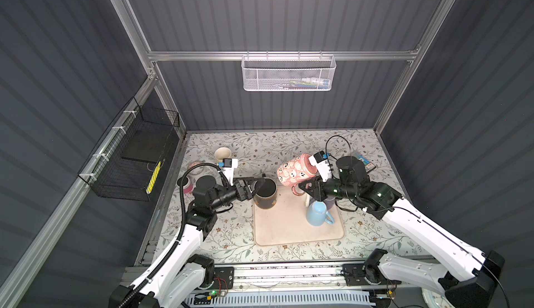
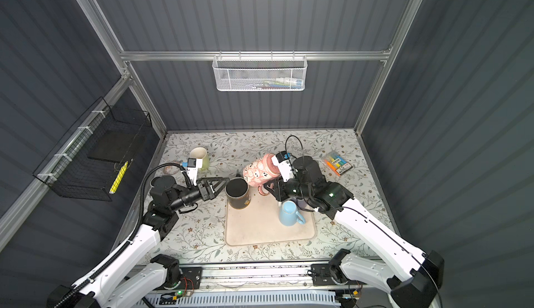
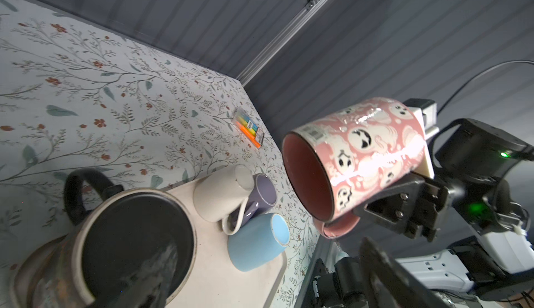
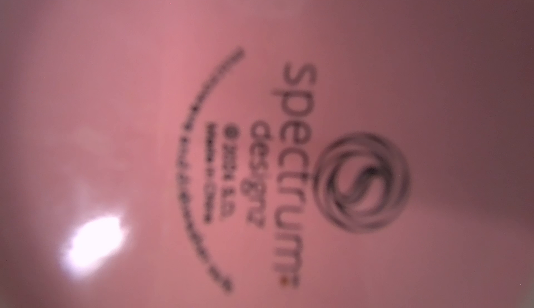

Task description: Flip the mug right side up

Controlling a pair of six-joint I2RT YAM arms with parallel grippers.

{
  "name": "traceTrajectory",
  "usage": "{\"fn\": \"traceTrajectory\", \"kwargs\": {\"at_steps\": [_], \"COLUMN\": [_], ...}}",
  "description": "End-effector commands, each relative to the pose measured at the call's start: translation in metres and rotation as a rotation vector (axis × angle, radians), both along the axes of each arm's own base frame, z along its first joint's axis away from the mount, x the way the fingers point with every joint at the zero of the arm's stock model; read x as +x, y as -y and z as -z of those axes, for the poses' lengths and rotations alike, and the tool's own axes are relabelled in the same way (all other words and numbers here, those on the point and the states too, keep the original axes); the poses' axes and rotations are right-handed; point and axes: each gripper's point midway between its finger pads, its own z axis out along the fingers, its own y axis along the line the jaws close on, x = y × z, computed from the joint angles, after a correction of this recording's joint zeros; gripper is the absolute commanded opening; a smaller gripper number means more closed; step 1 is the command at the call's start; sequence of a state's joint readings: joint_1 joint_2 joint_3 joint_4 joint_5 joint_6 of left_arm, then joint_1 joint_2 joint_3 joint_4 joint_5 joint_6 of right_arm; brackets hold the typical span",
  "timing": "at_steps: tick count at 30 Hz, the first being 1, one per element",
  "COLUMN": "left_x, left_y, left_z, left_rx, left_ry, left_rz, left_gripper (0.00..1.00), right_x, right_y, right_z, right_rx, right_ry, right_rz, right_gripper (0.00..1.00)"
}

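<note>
The turn looks about half made. The pink ghost-print mug (image 1: 294, 170) is off the bench, in the air over the far edge of the beige mat (image 1: 289, 234), and lies roughly on its side. In the left wrist view its mouth faces that camera and its base points back toward the right arm. The right wrist view is filled by the blurred maker's print on that base. The right gripper (image 1: 302, 189) is closed tight on the mug's handle, which hangs under the body, so that pinch carries the whole mug. What is left, as I judge it, is to pass the mug to the left gripper in the air, turn it until the mouth faces up, lower the mug onto its base and let go. The right arm reaches in from the front right corner of the bench, its forearm rising toward the mat and its wrist bent so the gripper points toward the middle at the mat's far edge. The left gripper (image 1: 259, 185) has its jaws spread wide in the air, well above the level of the rim of the black mug (image 1: 265, 196), which stands upright at the mat's far left corner. It grips nothing, and no finger touches that rim. A blue mug (image 1: 318, 212) sits on the mat just in front of the right gripper, close to where the pink mug might come down.
</note>
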State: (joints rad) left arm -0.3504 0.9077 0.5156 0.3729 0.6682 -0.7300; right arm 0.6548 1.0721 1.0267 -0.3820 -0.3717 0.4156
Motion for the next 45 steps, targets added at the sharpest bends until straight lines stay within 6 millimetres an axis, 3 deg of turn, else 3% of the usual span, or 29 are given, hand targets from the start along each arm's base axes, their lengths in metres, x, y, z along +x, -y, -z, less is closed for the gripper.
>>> {"fn": "traceTrajectory", "kwargs": {"at_steps": [1, 12, 23, 24, 31, 45], "left_x": [-0.012, -0.029, -0.016, -0.014, -0.008, 0.000], "left_y": [0.014, 0.057, 0.074, 0.074, 0.077, 0.090], "left_z": [-0.017, -0.033, -0.053, -0.054, -0.058, -0.061], "left_rx": [-0.055, -0.143, -0.277, -0.291, -0.379, -0.395], "left_ry": [0.080, 0.177, 0.219, 0.221, 0.227, 0.214], "left_rz": [0.095, 0.272, 0.328, 0.328, 0.342, 0.367], "left_gripper": [0.96, 0.88, 0.80, 0.79, 0.73, 0.62], "right_x": [0.005, 0.016, 0.014, 0.021, 0.023, 0.031], "right_y": [-0.008, -0.014, -0.022, -0.026, -0.029, -0.037], "right_z": [-0.084, -0.111, -0.123, -0.113, -0.102, -0.090], "right_rx": [0.247, 0.354, 0.398, 0.385, 0.386, 0.399], "right_ry": [0.162, 0.193, 0.217, 0.193, 0.176, 0.152], "right_rz": [-0.034, -0.064, -0.122, -0.120, -0.127, -0.151], "right_gripper": [0.00, 0.00, 0.00, 0.00, 0.00, 0.00]}}
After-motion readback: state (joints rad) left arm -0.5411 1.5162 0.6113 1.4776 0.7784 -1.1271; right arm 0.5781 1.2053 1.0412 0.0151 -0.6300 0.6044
